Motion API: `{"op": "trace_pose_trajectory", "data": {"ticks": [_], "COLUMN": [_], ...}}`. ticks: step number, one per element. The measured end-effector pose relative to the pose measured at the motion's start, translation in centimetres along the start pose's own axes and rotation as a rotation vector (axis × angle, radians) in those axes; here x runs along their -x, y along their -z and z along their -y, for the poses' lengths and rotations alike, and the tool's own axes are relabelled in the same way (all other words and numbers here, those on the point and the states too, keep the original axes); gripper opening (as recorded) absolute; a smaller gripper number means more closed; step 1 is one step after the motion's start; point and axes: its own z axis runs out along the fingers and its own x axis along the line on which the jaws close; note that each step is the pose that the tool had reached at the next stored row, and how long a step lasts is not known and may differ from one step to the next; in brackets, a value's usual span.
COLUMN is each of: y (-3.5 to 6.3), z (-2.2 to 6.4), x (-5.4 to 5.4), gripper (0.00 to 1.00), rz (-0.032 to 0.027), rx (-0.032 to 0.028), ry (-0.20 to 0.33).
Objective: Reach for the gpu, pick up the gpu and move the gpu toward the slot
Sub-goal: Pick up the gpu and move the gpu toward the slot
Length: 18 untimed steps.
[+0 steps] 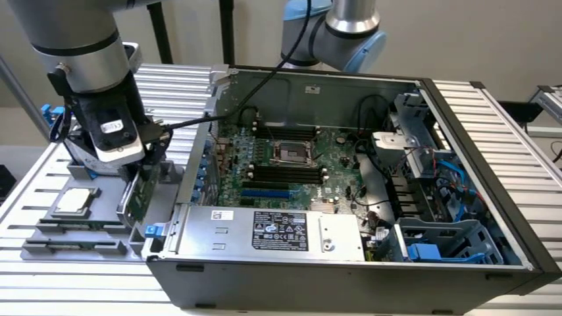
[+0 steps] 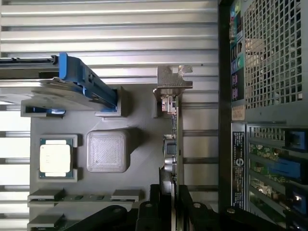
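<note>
gpu (image 2: 174, 144) upright on edge in grey holder (image 2: 139, 120), pincer (image 2: 172, 202) pinching its end, wrist view

Green gpu (image 2: 174, 144) — upright on edge, silver bracket at one end

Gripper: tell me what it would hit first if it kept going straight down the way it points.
The gpu. The gripper points down at the card's top edge, its fingers either side of it; contact is unclear. The grey holder tray lies below.
</note>
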Motion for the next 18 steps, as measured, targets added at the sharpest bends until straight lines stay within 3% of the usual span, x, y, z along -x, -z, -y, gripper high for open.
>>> {"op": "trace_pose_trajectory", "data": {"ticks": [12,18], "y": [5.49,8.25], "z": [0.11,0.46], "x": [0.2,1.1], "gripper": [0.27,0.27], "rz": [-0.0001,-0.0001], "rx": [-0.0001,0.0001], "ry": [0.0,0.002]}}
